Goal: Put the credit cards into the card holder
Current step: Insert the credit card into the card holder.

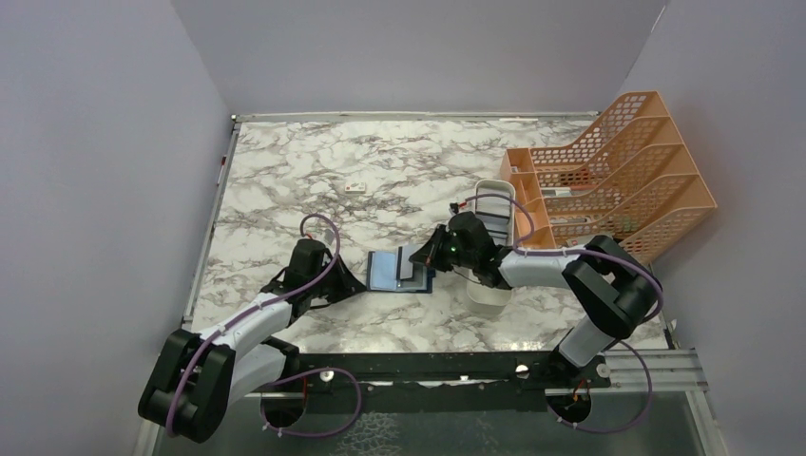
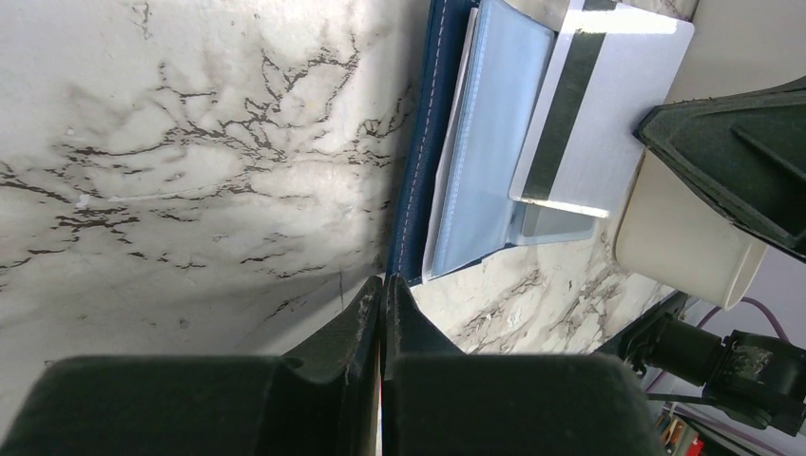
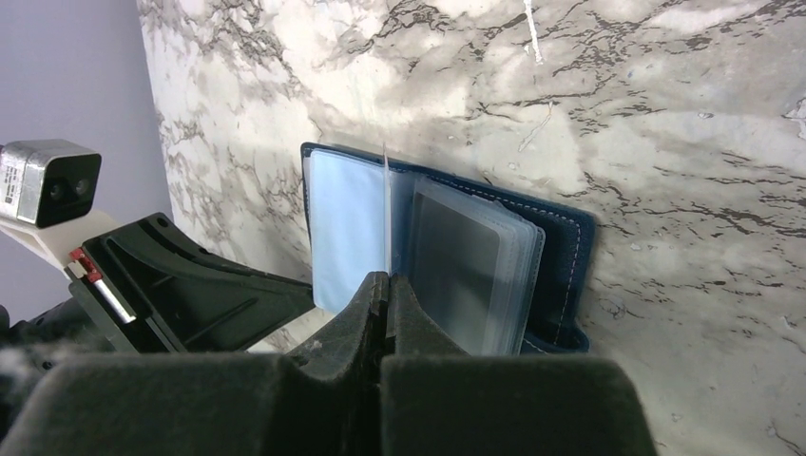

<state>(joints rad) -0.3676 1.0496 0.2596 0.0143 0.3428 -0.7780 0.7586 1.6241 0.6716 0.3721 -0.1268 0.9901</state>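
Note:
The navy card holder [image 1: 384, 271] lies open on the marble table, light-blue inside up, clear sleeves [image 3: 470, 271] fanned on one half. My left gripper [image 2: 383, 280] is shut and empty beside the holder's [image 2: 485, 142] stitched navy edge. My right gripper [image 3: 387, 277] is shut on a credit card [image 3: 387, 209], which I see edge-on and upright over the holder's [image 3: 561, 247] middle fold. In the left wrist view that card [image 2: 608, 114] is pale grey with a dark stripe and hangs over the holder's far half. From above, the right gripper [image 1: 425, 255] holds the card [image 1: 411, 266] at the holder's right side.
A long white tray [image 1: 499, 223] lies just right of the holder, under my right arm. An orange mesh file rack [image 1: 618, 171] stands at the back right. A tiny white block [image 1: 356, 187] sits behind the holder. My left gripper body [image 3: 190, 285] is close to the holder's left side.

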